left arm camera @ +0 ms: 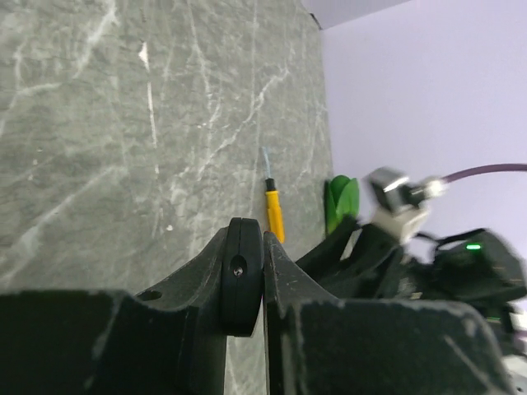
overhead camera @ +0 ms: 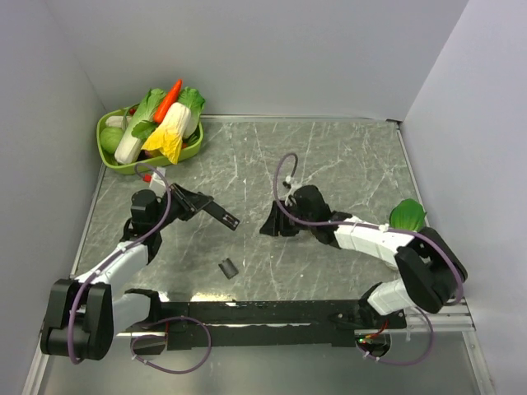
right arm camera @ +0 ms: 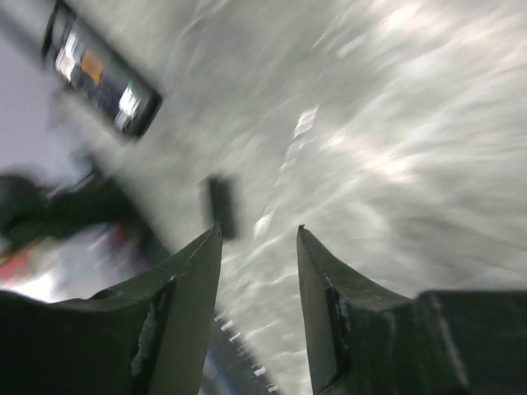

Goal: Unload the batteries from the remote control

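Observation:
My left gripper (overhead camera: pixel 196 202) is shut on the remote control (overhead camera: pixel 222 215), a slim black bar that sticks out to the right above the table. In the left wrist view the gripper (left arm camera: pixel 246 247) clamps the remote's end (left arm camera: pixel 241 280) edge-on. My right gripper (overhead camera: pixel 275 225) hovers just right of the remote, open and empty. The right wrist view is blurred: the open gripper (right arm camera: pixel 258 234) faces the table, with the remote (right arm camera: pixel 103 81) at upper left, its open face showing pale and orange patches. A short stubby black piece (overhead camera: pixel 228 267) lies on the table and shows in the right wrist view (right arm camera: pixel 220 206).
A green basket (overhead camera: pixel 114 158) of toy vegetables stands at the back left corner. A green leafy toy (overhead camera: pixel 408 216) lies at the right edge. A small yellow stick (left arm camera: pixel 274 211) lies on the marble table beside the green toy (left arm camera: pixel 342 200). Walls close three sides.

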`<state>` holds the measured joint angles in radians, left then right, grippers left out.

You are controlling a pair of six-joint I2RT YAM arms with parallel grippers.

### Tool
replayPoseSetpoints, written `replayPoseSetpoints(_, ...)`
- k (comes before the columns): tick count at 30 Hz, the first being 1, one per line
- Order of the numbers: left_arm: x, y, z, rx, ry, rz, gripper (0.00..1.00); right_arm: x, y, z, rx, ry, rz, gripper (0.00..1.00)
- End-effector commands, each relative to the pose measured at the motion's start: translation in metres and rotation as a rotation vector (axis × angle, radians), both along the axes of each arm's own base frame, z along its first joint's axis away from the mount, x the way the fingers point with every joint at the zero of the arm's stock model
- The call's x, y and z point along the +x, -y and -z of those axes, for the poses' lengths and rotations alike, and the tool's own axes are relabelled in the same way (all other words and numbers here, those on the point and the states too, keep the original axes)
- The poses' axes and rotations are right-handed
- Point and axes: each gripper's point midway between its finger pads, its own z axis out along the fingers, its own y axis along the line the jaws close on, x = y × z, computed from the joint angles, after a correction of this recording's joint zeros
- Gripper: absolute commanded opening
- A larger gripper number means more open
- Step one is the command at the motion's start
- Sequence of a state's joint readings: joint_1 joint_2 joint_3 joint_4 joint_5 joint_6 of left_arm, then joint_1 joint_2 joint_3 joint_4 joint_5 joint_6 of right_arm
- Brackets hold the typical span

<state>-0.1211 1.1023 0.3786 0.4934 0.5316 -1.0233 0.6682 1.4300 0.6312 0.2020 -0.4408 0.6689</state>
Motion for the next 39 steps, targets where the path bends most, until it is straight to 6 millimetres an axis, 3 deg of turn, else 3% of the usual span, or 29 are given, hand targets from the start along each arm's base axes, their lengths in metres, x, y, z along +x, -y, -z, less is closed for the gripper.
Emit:
replayPoseSetpoints(1,0.004,-0.001,0.003,0.037,0.003,-0.005,0.01,0.039,0.086,0.006,-0.524,0.131,0.254,0.50)
replayPoseSetpoints(3,0.004,0.001,0.009,0.054,-0.020,-0.001,0.01,0.052,0.112,0.003,-0.660,0.170,0.334,0.49)
replayPoseSetpoints(4,0.005,0.002,0.017,0.082,-0.042,0.004,0.01,0.048,0.122,0.006,-0.716,0.148,0.333,0.49)
replayPoseSetpoints(8,0.001,0.013,0.020,0.064,-0.082,0.078,0.01,0.052,0.144,0.016,-0.814,0.106,0.362,0.55)
replayPoseSetpoints(17,-0.003,0.020,0.041,0.067,-0.205,0.143,0.01,0.054,0.171,0.041,-0.930,0.000,0.375,0.62)
replayPoseSetpoints(22,-0.005,0.020,0.041,0.069,-0.217,0.143,0.01,0.067,0.172,0.040,-0.891,-0.009,0.384,0.60)
replayPoseSetpoints(31,-0.004,0.022,0.041,0.048,-0.226,0.151,0.01,0.068,0.164,0.064,-0.842,-0.085,0.341,0.50)
replayPoseSetpoints(39,-0.001,0.023,0.061,0.033,-0.331,0.134,0.01,0.064,0.162,0.075,-0.834,-0.100,0.327,0.43)
